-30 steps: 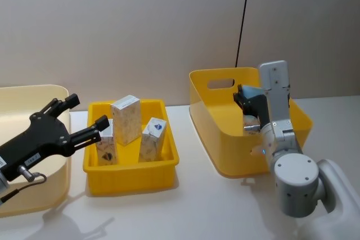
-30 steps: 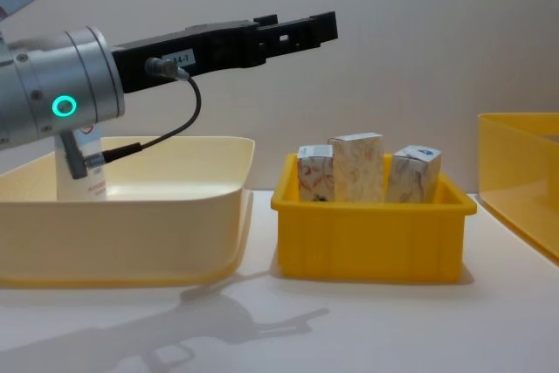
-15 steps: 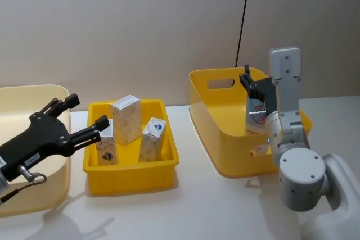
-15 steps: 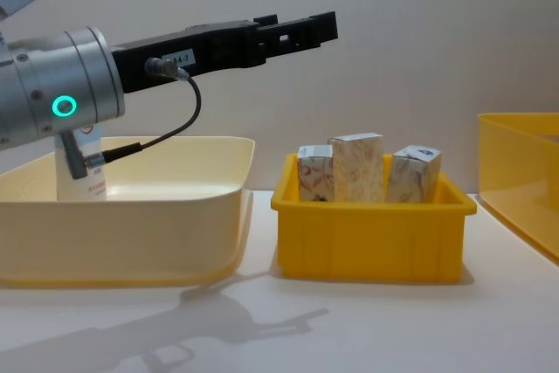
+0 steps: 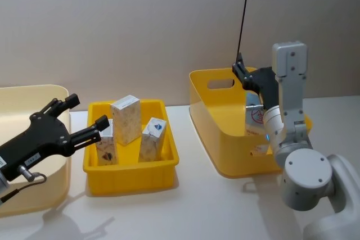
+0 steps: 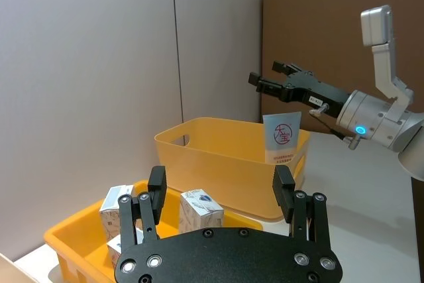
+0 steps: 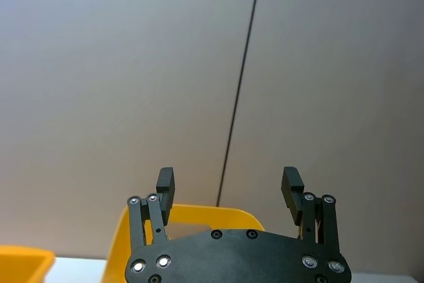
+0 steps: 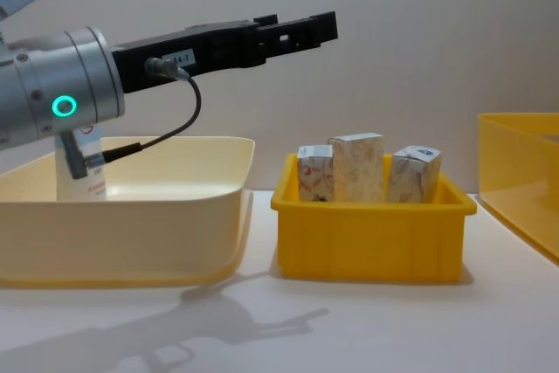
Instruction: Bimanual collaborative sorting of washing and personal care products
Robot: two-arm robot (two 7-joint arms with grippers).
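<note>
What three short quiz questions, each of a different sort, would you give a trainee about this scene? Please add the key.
1. True or false: the right gripper is shut on the light-blue tube in the deep yellow bin.
2. How many patterned boxes stand in the small yellow tray? A) two B) three C) five
3. Fill in: the gripper nearer the small yellow tray is the ____ one.
Key: 1 false, it is open and empty, above the bin; 2 B; 3 left, the left gripper is open beside that tray.
</note>
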